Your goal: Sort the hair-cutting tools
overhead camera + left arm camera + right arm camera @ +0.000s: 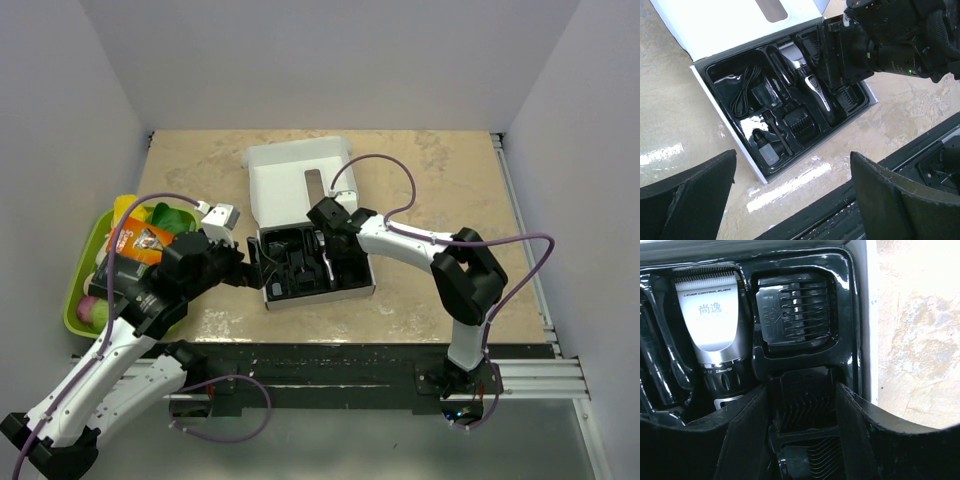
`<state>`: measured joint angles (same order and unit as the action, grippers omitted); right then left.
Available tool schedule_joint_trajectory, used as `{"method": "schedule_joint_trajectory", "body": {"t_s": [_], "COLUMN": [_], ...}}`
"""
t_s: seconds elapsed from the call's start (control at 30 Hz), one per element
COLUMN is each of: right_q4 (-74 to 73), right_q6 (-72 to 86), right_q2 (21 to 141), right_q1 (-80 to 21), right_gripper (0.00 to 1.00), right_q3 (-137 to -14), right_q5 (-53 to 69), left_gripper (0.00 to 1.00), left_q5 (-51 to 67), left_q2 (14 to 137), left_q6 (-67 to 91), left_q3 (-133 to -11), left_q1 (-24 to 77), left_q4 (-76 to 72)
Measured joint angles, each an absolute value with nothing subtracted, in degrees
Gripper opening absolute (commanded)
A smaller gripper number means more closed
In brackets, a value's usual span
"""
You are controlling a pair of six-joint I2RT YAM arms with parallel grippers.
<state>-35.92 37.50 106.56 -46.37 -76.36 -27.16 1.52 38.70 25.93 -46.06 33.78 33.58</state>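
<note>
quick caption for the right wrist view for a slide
Right claw straddling the near comb attachment in the black insert, beside the silver-headed clipper.

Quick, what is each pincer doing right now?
Left pincer: wide open, holding nothing.
Right pincer: straddling a small black ridged plastic comb attachment; whether it grips cannot be told.
</note>
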Motion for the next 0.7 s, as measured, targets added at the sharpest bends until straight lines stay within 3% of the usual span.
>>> {"method": "schedule_joint_trajectory", "body": {"t_s": [0.17, 0.47, 0.7], "right_q4": [-35.86, -36.29, -36.51], "right_q6": [37.52, 37.3, 34.74], "right_q2": [106.56, 106.56, 106.54], "right_q1": [-46.37, -46.37, -46.59], "right_gripper": [0.49, 0.29, 0.25], "right_q3": [-76.34, -76.34, -76.36], "right_q5": [-27.05, -27.79, -29.17], "left_gripper": [1.0, 1.0, 1.0], "left_q5": [1.52, 1.52, 1.54], "left_q2": [38.89, 39.33, 39.42], "left_q6": [25.93, 25.93, 25.96], "left_q3": [-46.06, -46.04, -46.04], "left_q1": [33.78, 33.78, 33.78], "left_q4": [33.58, 33.56, 33.56]}}
